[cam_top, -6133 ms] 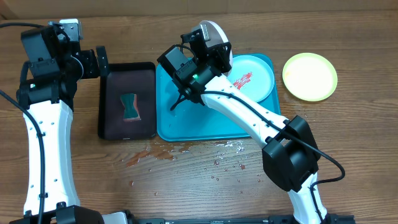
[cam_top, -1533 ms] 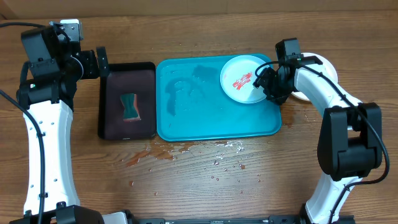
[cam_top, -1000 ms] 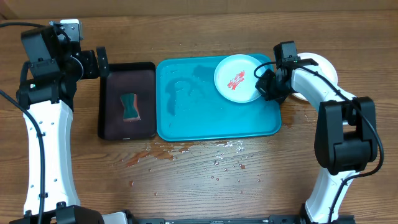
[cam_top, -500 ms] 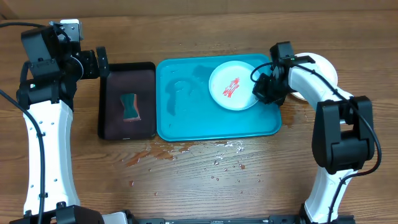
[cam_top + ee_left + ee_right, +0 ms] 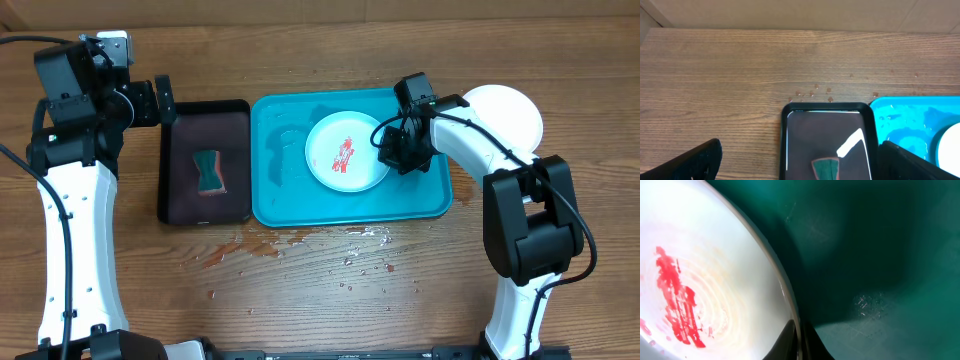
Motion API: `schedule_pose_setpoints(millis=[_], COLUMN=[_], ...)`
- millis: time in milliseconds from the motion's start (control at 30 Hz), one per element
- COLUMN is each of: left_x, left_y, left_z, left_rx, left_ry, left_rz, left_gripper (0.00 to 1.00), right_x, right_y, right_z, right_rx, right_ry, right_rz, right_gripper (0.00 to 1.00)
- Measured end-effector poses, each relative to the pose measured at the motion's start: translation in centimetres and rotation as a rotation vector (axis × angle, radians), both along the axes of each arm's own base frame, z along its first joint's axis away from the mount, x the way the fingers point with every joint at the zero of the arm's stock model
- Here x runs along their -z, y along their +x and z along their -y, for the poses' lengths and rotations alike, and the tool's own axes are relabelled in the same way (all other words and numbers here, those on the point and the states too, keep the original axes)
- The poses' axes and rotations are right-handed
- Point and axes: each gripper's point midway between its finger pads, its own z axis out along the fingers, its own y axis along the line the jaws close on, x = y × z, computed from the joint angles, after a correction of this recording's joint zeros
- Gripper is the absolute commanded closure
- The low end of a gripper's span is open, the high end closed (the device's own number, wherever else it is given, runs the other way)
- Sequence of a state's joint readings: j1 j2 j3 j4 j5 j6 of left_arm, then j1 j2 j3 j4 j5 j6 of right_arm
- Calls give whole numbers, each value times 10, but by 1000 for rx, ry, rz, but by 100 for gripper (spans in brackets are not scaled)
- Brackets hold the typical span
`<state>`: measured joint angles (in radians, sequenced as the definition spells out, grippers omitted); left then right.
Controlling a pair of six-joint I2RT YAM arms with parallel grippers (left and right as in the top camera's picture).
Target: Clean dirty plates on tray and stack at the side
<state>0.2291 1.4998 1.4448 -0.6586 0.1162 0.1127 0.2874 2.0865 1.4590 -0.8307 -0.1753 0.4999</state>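
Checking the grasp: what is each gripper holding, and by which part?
The right gripper pinches the red-smeared plate by its rim, on the side nearest that arm. The left gripper is open, holding nothing.

A red-smeared pale round plastic plate lies in the large turquoise rectangular plastic tray, right of centre. Just left of it, a small black rectangular tray holds a green sponge. A white round plastic plate sits off the turquoise tray's far right corner.
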Motion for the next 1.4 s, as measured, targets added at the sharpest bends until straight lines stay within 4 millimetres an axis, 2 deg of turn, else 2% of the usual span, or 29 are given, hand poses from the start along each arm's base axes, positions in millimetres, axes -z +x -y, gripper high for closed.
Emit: schedule_pose_setpoints(millis=[33,67,200,333,467,533,567,767,900,1067,1233,1300,1400], left_x=[0,0,0,0,0,0,0,0,0,1,14,22,44], left_y=[0,0,0,0,0,0,0,0,0,-1,-10,-9,-4], left_z=[0,0,0,0,0,0,0,1,1,1,0,-3,-5], left_rx=[0,0,0,0,0,1,1,3,3,-23,-77,-101,-115], left_ry=[0,0,0,0,0,-1,-1,-2,-3,-34,-78,-82,-97], left_rz=[0,0,0,0,1,1,1,1,1,-1,-64,-85,-142], left_gripper=[0,0,0,0,0,0,0,0,0,0,0,0,0], right_x=[0,1,-3,-14,-49,-73,-84,-166,-201,-207,-207,-207,-207], right_y=[0,0,2,0,19,30,33,46,41,40,40,40,40], right_z=[0,1,1,3,2,2,3,4,5,5,5,5,5], right_rx=[4,3,-1,-1,-21,-47,-61,-190,-251,-289,-301,-305,-307], right_ry=[0,-7,-10,-24,-14,-8,-6,1,-4,-13,-17,-17,-18], right_rz=[1,0,-2,-48,2,52,75,286,381,402,404,405,407], right_gripper=[62,55,53,40,23,5,0,0,0,0,0,0,0])
